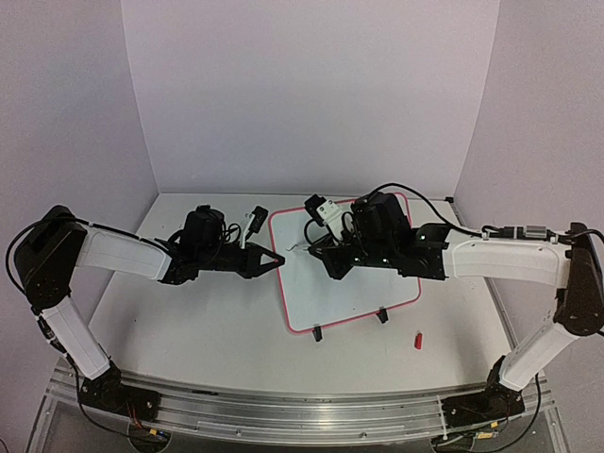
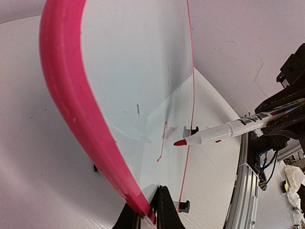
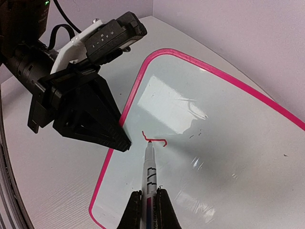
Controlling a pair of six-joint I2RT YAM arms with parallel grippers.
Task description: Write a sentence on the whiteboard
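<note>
Loose red cap [image 1: 416, 338] at whiteboard's [image 1: 349, 297] five o'clock. Left gripper [image 1: 276, 261] pinches its nine-o'clock edge; right gripper [image 3: 148, 212] clasps marker [image 3: 149, 164], tip just off board.

We see a glossy white whiteboard [image 1: 359, 283] with a thin pink-red frame, marked with one short red marker stroke [image 3: 153, 139]. The marker [image 3: 149, 167] is white with a red tip and a label banded in black, blue and red. The left hand [image 1: 274, 261] and right hand [image 3: 148, 195] are black. A small red cap [image 1: 416, 338] lies on the pale grey-white surface [image 1: 189, 321].
</note>
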